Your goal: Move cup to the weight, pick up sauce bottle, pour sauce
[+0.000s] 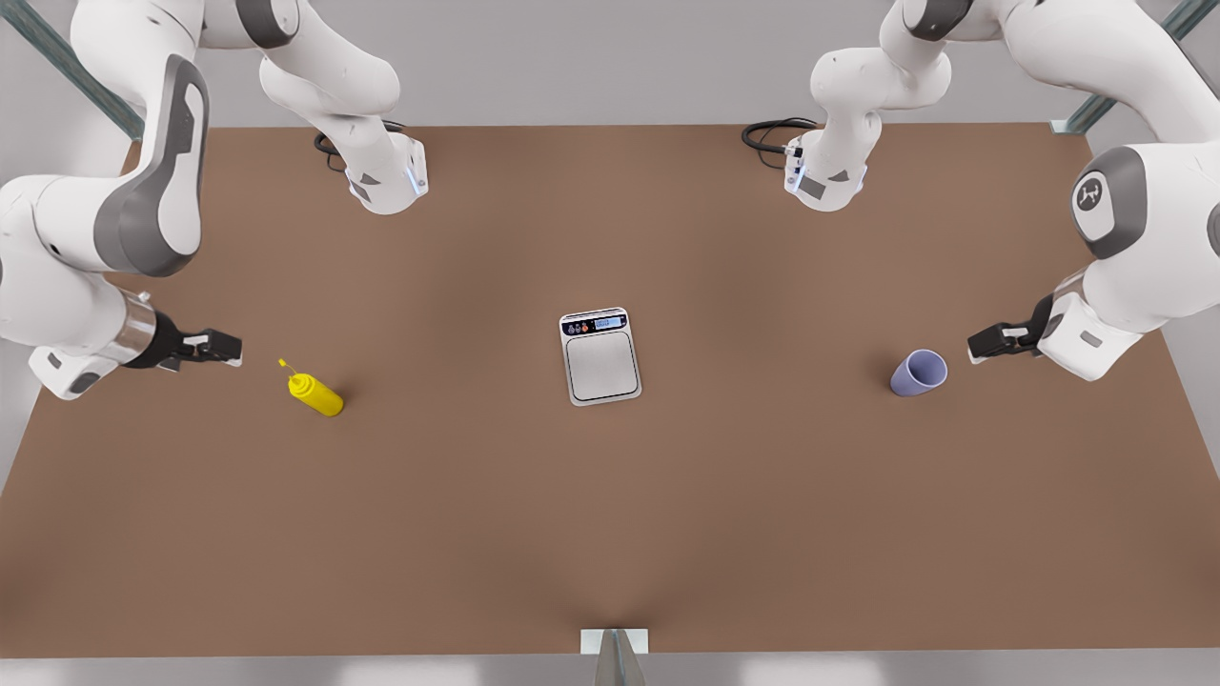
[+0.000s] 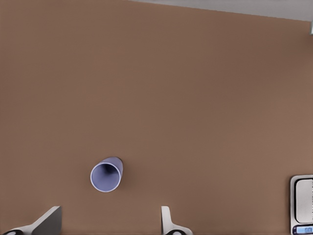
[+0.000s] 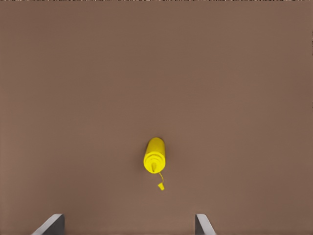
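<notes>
The lavender-blue cup [image 1: 920,373] [image 2: 106,175] stands on the brown table at the front view's right, mouth open upward. My left gripper [image 1: 972,348] [image 2: 110,218] hovers open just beside it, a short gap away. The silver-grey weight [image 1: 600,355] [image 2: 303,205] lies flat at the table's centre, nothing on its plate. At the front view's left is the yellow sauce bottle [image 1: 315,393] [image 3: 155,154], its thin nozzle and small tethered cap pointing toward my right gripper [image 1: 233,353] [image 3: 128,224]. That gripper is open and holds nothing, a little way from the bottle.
Both arm bases [image 1: 386,176] [image 1: 824,176] stand at the table's far edge with black cables [image 1: 772,133] beside them. A small grey bracket [image 1: 615,643] sits at the middle of the near edge. Bare brown tabletop [image 1: 610,514] separates the three objects.
</notes>
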